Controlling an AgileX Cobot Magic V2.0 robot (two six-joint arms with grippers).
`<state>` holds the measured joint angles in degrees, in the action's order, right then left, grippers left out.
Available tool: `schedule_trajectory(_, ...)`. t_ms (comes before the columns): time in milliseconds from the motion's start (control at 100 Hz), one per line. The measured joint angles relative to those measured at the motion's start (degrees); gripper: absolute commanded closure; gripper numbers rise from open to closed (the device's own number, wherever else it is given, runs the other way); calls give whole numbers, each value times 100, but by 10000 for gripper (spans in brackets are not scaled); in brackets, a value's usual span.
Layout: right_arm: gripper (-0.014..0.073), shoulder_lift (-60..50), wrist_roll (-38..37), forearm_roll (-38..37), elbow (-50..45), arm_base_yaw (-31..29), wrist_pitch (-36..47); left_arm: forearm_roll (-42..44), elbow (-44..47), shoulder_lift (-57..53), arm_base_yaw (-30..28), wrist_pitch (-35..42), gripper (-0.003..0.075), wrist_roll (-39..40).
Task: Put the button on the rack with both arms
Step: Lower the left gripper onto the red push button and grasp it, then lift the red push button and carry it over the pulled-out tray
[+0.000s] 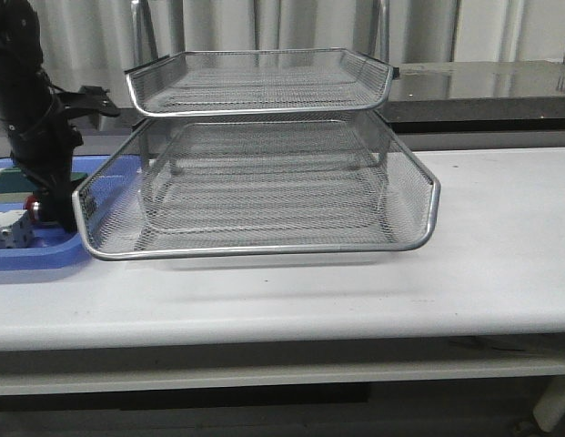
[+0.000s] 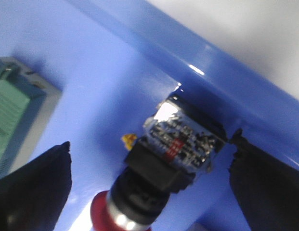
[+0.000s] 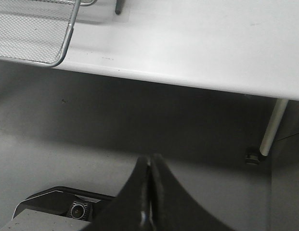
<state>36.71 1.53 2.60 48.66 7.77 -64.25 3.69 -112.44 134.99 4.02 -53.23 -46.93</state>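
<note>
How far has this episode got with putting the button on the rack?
Early. Nothing is on the rack yet. The button lies in the blue tray, between the fingers of the open left end effector, not yet gripped. The right end effector is shut, off the table. Grasp, handover and placement remain.

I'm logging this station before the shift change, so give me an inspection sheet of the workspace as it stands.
Surface: white table, bare to the right of the rack.
Job's things: button lies in the blue tray, between the open fingers of the left gripper; the rack stands mid-table, and no button shows on its tiers.
Clutter: green block and a white block in the same tray.
Grippers: left gripper open, low over the tray; right gripper shut, empty, held off the table edge above the floor.
Cables: black cables on the left arm.
Surroundings: pale curtain behind; dark counter at the back right.
</note>
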Motion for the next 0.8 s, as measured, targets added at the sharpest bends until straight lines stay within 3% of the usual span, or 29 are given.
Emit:
schedule_trajectory(230,661,0,-26,0,0,0,0,0,-46,56,0,0,83,0)
schedule_trajectory(320,661,0,-26,0,0,0,0,0,-46,56,0,0,122,0)
schedule_trajectory(640,661,0,-26,0,0,0,0,30,-46,92,0,20,616,-14)
schedule_trajectory(760,661,0,-26,0,0,0,0,66,-79,102,0,8,741,-14)
schedule_trajectory(800,661,0,-26,0,0,0,0,66,-121,113,0,-51,741,-14)
